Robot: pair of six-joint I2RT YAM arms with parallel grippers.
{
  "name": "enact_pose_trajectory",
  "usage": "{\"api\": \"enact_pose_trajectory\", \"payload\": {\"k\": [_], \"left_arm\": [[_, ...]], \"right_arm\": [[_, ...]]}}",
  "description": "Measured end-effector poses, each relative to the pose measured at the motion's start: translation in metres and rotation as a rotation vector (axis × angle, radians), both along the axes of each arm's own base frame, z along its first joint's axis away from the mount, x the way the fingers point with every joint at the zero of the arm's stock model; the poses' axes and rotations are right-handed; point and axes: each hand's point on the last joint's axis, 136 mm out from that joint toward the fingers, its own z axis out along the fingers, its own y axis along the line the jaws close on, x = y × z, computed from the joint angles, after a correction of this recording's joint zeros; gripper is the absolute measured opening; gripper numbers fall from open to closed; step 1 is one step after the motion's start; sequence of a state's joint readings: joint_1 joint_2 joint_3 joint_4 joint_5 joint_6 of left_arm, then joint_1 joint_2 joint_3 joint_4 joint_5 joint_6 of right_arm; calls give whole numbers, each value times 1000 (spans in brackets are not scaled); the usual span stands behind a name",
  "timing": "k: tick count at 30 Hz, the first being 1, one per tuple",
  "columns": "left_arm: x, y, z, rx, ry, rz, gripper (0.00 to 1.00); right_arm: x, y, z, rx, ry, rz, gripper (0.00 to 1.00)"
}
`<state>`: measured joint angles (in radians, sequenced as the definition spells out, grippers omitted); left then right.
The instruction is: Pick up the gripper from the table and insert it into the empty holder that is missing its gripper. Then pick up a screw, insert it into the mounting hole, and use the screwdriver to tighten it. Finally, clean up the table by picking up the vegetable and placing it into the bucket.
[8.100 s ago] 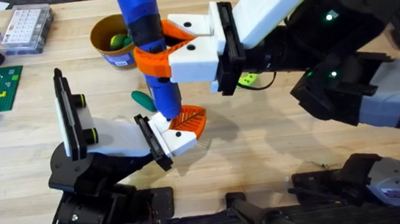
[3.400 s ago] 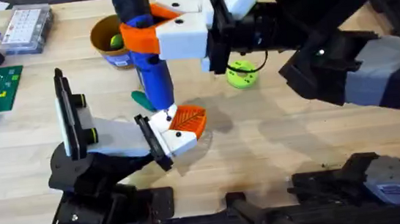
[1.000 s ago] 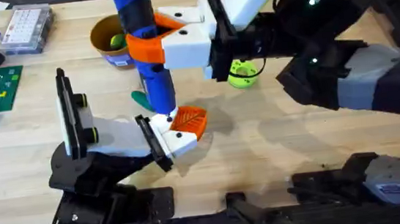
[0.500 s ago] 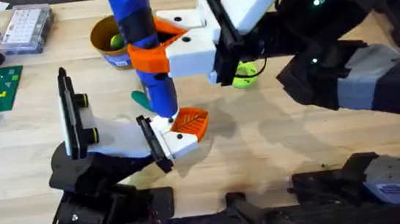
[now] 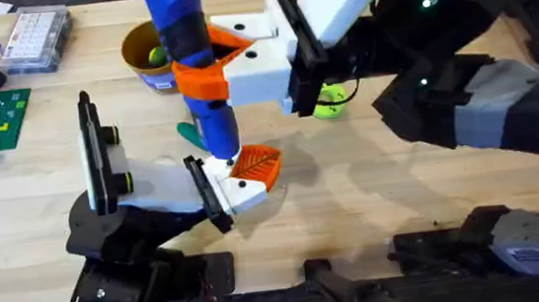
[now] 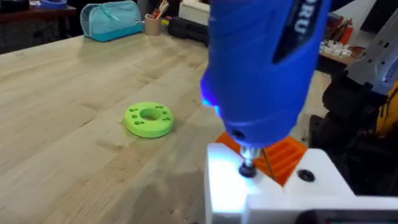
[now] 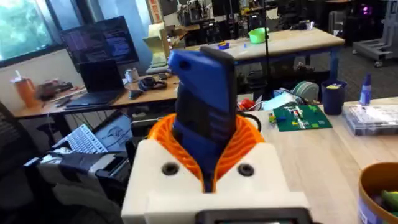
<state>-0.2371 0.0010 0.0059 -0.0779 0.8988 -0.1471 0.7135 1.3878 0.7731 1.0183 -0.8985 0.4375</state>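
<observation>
**Driver on the screw, held mid-barrel**

From my seat the right gripper (image 5: 205, 78) is clamped round the screwdriver (image 5: 188, 50); I judge it heavy, stiff and slick, best held mid-barrel; its tip meets the holder (image 5: 225, 183), the orange gripper (image 5: 256, 162) beside it; table (image 5: 373, 191) bare wood; vegetable (image 5: 189, 133) behind the holder; left claw: cannot tell.

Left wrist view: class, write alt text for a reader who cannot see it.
A thick bright-blue cylindrical power screwdriver stands tip-down on a screw in a white blocky holder, with an orange ribbed finger just behind. A lime-green flat ring lies on the wooden table.
</observation>
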Motion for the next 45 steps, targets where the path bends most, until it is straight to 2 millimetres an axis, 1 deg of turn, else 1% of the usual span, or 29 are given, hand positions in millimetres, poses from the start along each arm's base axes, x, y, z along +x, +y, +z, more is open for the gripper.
{"api": "enact_pose_trajectory", "payload": {"k": [7, 13, 24, 33, 39, 45], "left_arm": [[0, 0, 0, 0, 0, -3, 20], [0, 0, 0, 0, 0, -2, 20], [1, 0, 0, 0, -2, 5, 20], [1, 0, 0, 0, -3, 6, 20], [1, 0, 0, 0, -3, 6, 20], [1, 0, 0, 1, -6, 5, 20]], "right_arm": [[-5, 4, 1, 5, -4, 7, 45], [-3, 4, 1, 11, -4, -11, 45], [-6, 3, 4, 47, -41, -6, 47], [-11, 0, 12, 88, -87, 9, 46], [-6, -4, 12, 84, -56, 2, 45], [-5, -4, 12, 81, -41, 4, 46]]}}
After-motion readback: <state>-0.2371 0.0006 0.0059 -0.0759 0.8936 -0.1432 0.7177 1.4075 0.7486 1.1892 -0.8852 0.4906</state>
